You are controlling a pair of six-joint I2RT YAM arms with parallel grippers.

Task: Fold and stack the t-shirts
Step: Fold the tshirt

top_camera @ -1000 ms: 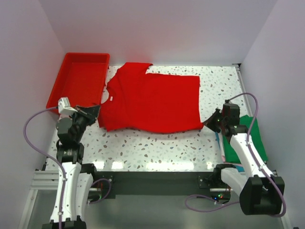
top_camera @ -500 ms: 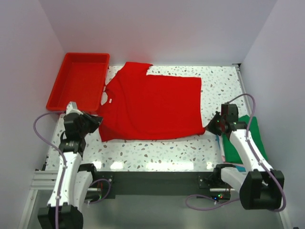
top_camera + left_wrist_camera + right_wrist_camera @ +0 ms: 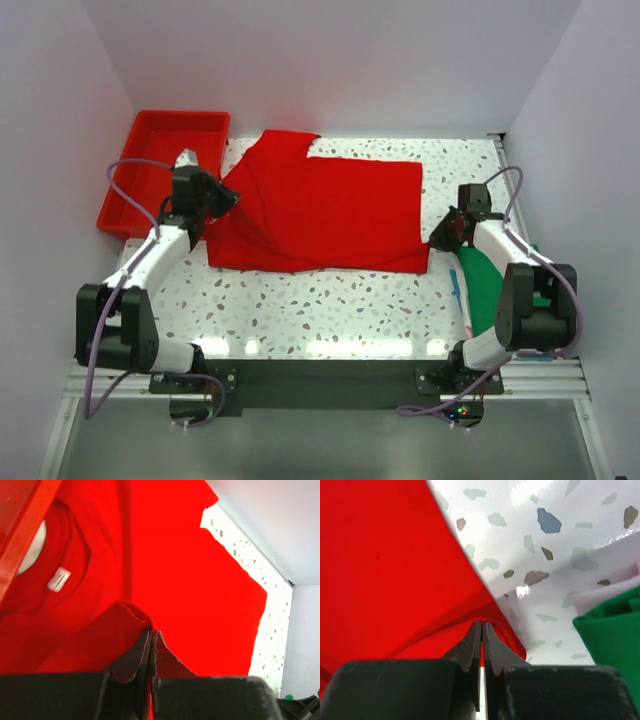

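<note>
A red shirt (image 3: 320, 215) is lying spread across the middle of a speckled table (image 3: 330, 300). Its collar end is lying beside a red tray (image 3: 150, 125) at the far left. The left gripper (image 3: 226, 197) is pinching a raised fold of the shirt near the collar and its white label (image 3: 58, 579), with its jaws pressed together on the cloth. The right gripper (image 3: 438, 238) is gripping the shirt's near right corner, jaws likewise clamped on the fabric. A folded green shirt (image 3: 490, 290) is resting at the table's right edge, near the right gripper, with pink cloth (image 3: 600, 598) showing beneath it.
</note>
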